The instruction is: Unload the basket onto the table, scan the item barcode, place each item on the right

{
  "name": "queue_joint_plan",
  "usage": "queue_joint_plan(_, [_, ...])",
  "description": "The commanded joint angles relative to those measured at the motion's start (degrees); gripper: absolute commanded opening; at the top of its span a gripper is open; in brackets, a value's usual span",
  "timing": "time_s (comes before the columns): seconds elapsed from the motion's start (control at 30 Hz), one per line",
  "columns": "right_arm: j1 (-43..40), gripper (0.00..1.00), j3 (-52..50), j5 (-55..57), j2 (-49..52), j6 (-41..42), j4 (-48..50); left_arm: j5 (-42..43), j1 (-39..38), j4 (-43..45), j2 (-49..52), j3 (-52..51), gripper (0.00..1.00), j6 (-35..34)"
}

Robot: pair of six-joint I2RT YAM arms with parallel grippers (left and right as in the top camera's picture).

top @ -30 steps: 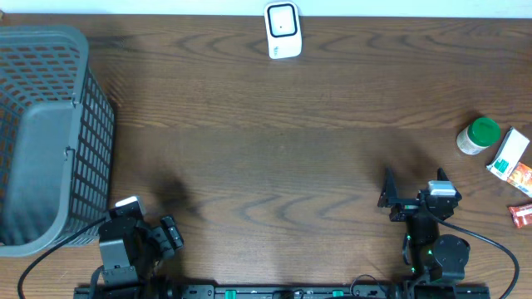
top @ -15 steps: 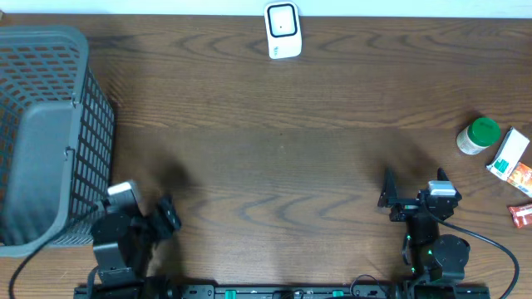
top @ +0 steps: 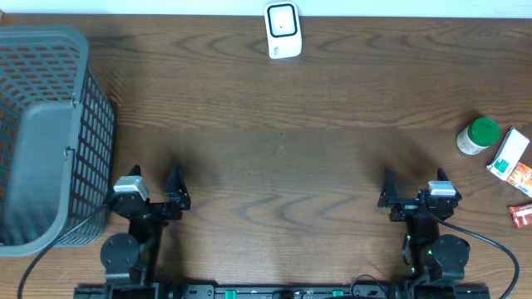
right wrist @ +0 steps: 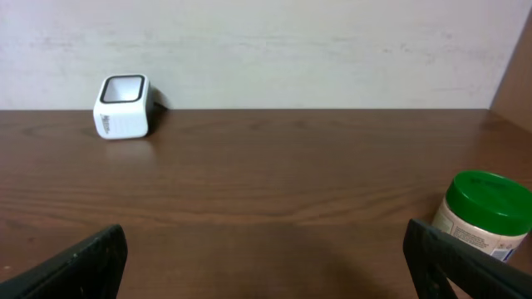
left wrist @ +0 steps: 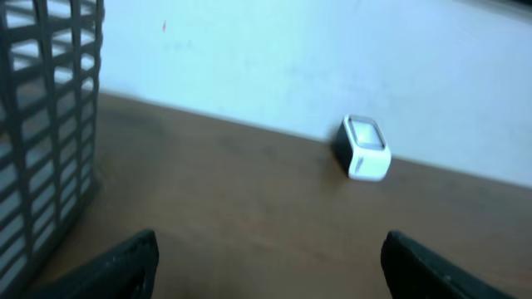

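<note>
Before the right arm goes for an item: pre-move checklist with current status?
1. The right gripper is open and empty: ok.
2. The left gripper is open and empty: ok.
3. The scanner stands at the far edge with nothing in front of it: ok.
4. The green-lidded jar is upright, and the table is bare between it and the right gripper: ok.
5. The jar is clear of the white box beside it: cannot tell, they sit very close.
6. The barcode position on the jar is known: ok, a barcode shows on its label in the right wrist view.
</note>
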Motion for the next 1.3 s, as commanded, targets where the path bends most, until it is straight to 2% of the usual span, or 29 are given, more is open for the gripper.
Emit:
queue_joint_plan(0.0, [0.2, 0.99, -0.1, 0.5, -0.3, 0.6, -0.3, 0.5, -0.2, 6.2, -2.5, -4.8, 0.86, -0.5])
queue_joint_plan(0.03, [0.2, 0.99, -0.1, 0.5, -0.3, 0.6, -0.3, 0.5, -0.2, 8.1, -2.7, -6.1, 0.86, -0.5])
queue_joint_plan(0.1, [0.2, 0.99, -0.1, 0.5, -0.3, 0.6, -0.3, 0.3, -0.2, 6.5, -2.9, -6.6, 0.86, 0.4])
queue_joint_plan(0.27, [0.2, 0.99, -0.1, 0.5, -0.3, 0.6, -0.3, 0.0, -0.2, -2.2, -3.3, -6.6, 0.86, 1.5])
queue_joint_plan(1.27, [0.2, 0.99, -0.1, 0.5, -0.3, 0.6, -0.3, -0.1, -0.2, -1.9, -3.2, -6.6, 0.86, 1.9])
